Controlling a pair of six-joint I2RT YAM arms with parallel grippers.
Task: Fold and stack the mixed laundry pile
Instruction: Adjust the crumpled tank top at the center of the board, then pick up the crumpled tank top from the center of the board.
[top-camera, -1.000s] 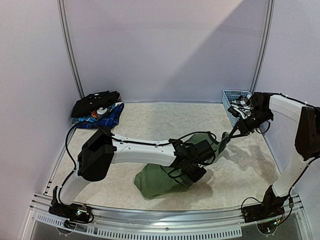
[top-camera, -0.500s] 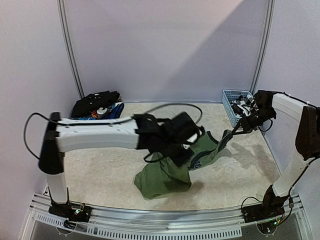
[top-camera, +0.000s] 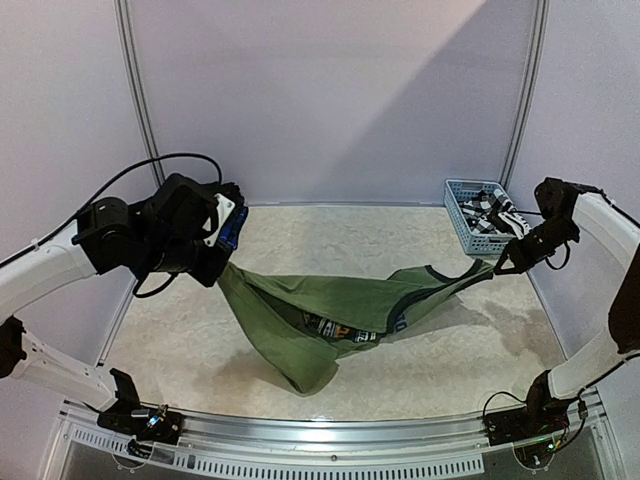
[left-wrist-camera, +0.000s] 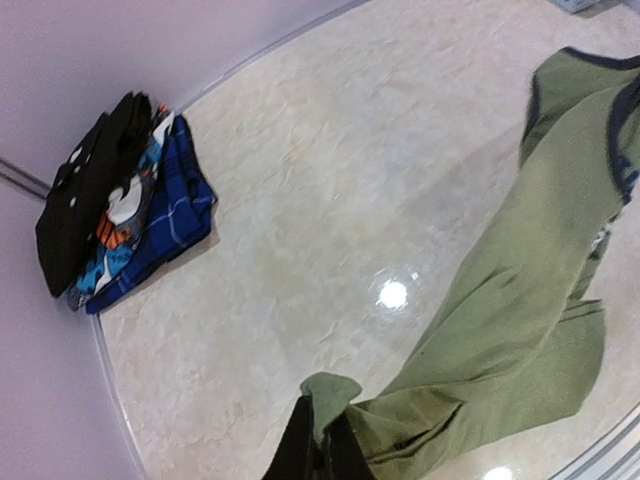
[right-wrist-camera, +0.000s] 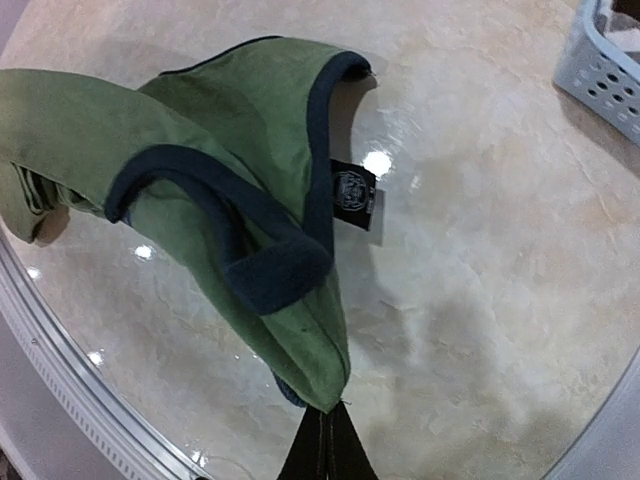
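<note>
Two tools share the olive-green cotton T-shirt with dark-blue trim (top-camera: 330, 310), which a second ago lay bunched on the table, well to the near left of the light-blue plastic lattice basket (top-camera: 462, 215). Back then the left tool (top-camera: 215, 272) sat low over that heap with its fingers partly spread. It has since pressed together on a fold of green cloth and swung far away from the basket, dragging that end along. The right tool (top-camera: 497, 268), just in front of the basket, has stayed pinched on the edge by the neck trim.

The shirt now hangs as a long, twisted band between the two, its middle sagging onto the table and part of its printed logo (top-camera: 335, 325) showing among the folds. I judge this to be the spreading-out step: no fold has been made yet, and the twist will have to come out before the shirt can lie flat.

A black-white check piece (top-camera: 487, 207) remains inside the basket. In the far corner opposite the basket sits the folded stack of black, orange-print and blue garments (left-wrist-camera: 120, 215).

The table (top-camera: 330, 235) is pale, cream and marbled, and glossy enough to show lamp glints. A metal rail (top-camera: 330, 440) runs along its near edge, and plain lilac walls enclose it.
</note>
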